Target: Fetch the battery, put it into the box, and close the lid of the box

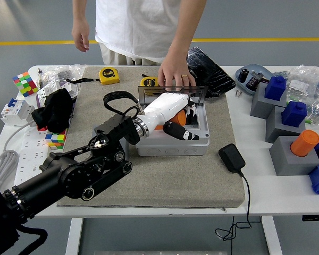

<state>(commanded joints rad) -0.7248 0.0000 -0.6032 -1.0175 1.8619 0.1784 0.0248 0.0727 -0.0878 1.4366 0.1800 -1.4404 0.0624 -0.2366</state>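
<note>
Already inside: the orange cylindrical battery (179, 115) is sitting in the open grey plastic box (173, 144), directly under the white left hand (167, 114), whose fingers are opening to let it go. Behind, a person's hand (174, 74) is holding the clear upright lid (170, 93).

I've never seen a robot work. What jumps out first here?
Mid-table, the big black left arm ends in a white robot hand reaching into a grey box, with an orange battery under it. Behind the box, a person's hand rests on its upright transparent lid.
</note>
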